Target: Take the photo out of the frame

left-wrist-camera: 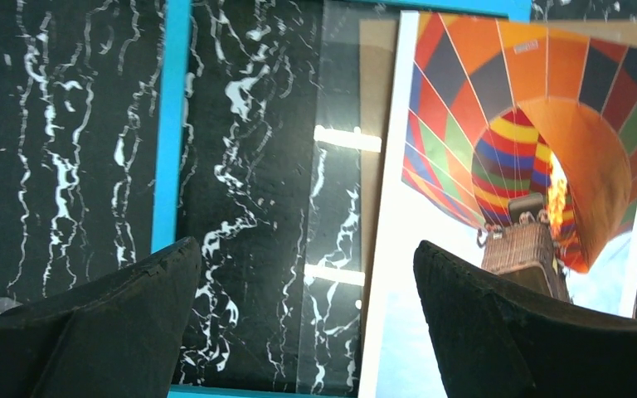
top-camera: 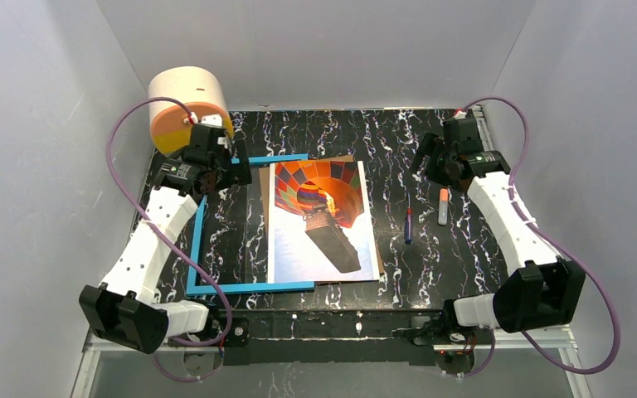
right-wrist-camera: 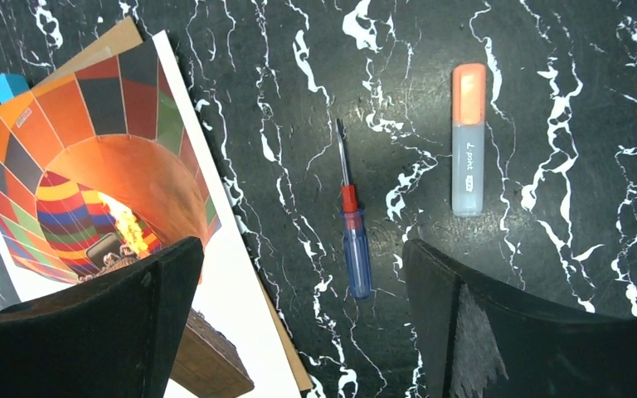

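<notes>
The hot-air balloon photo (top-camera: 319,220) lies flat on the black marbled table, on top of a brown backing board (top-camera: 347,157) whose edges stick out. The thin blue frame (top-camera: 196,240) lies flat to its left, its right part under the photo. A clear pane shows inside the frame in the left wrist view (left-wrist-camera: 332,207). My left gripper (top-camera: 236,170) is open and empty above the frame's far left corner; the frame (left-wrist-camera: 170,124) and photo (left-wrist-camera: 514,149) lie below it. My right gripper (top-camera: 427,162) is open and empty above the table to the right of the photo (right-wrist-camera: 91,166).
A blue-handled screwdriver (top-camera: 408,224) and an orange-capped highlighter (top-camera: 443,206) lie to the right of the photo, seen also in the right wrist view as screwdriver (right-wrist-camera: 352,232) and highlighter (right-wrist-camera: 468,141). A white and orange cylinder (top-camera: 187,104) stands at the far left corner. Grey walls enclose the table.
</notes>
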`<state>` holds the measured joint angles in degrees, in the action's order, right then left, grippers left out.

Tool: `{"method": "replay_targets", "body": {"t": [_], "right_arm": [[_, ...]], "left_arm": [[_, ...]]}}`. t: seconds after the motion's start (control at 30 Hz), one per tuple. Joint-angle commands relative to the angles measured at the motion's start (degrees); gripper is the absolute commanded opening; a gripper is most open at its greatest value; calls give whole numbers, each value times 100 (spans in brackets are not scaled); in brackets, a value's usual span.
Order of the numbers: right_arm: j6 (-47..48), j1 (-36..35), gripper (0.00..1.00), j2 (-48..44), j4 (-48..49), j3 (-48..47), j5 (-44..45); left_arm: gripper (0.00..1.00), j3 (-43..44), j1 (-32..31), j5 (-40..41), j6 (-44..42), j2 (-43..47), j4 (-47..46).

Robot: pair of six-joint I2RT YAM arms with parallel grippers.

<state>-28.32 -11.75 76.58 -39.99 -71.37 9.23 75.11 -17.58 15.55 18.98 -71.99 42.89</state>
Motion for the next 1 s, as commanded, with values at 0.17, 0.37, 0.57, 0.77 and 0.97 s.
{"method": "replay_targets", "body": {"t": [0.17, 0.37, 0.57, 0.77, 0.97], "right_arm": [[631, 102, 99, -712, 770, -409, -773], [853, 103, 99, -740, 729, -614, -1373], [924, 102, 99, -739, 677, -583, -1498], [930, 100, 99, -771, 682, -518, -1579], [926, 102, 99, -836, 668, -474, -1548]], "left_arm": [[98, 353, 984, 214, 85, -35, 535], [98, 137, 987, 402, 281, 505, 158], [98, 59, 986, 385, 223, 823, -84], [98, 64, 986, 262, 220, 799, -144], [98, -8, 985, 213, 193, 819, -182]]}}
